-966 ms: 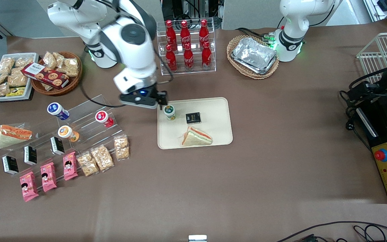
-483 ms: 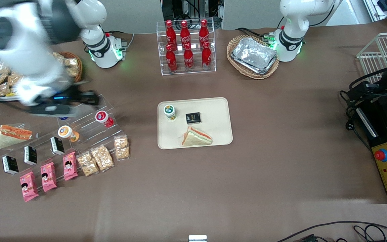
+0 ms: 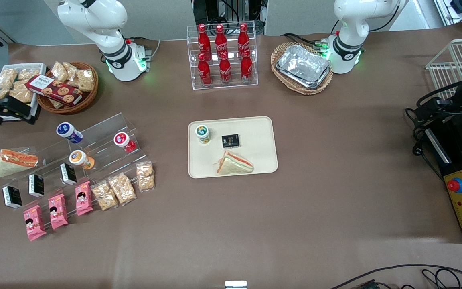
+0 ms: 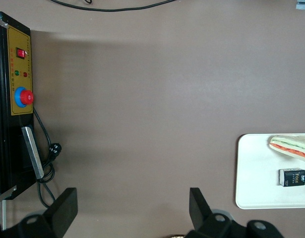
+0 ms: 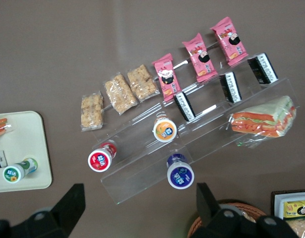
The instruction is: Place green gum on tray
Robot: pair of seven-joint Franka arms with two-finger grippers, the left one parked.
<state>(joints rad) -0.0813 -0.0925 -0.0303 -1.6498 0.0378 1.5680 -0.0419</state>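
Note:
The green gum stands upright on the cream tray, near the tray's corner closest to the working arm; nothing holds it. It also shows in the right wrist view on the tray. My gripper hangs far off toward the working arm's end of the table, above the white snack bin and well apart from the tray. In the right wrist view the gripper is open and empty, with the acrylic stand below it.
A sandwich and a black box lie on the tray. The acrylic stand holds blue-lidded, red-lidded and orange-lidded bottles. A cola rack, a foil-tray basket and a snack basket stand farther back.
My gripper has left the green gum standing on the tray and swung fast toward the working arm's end of the table. The gum has not moved.

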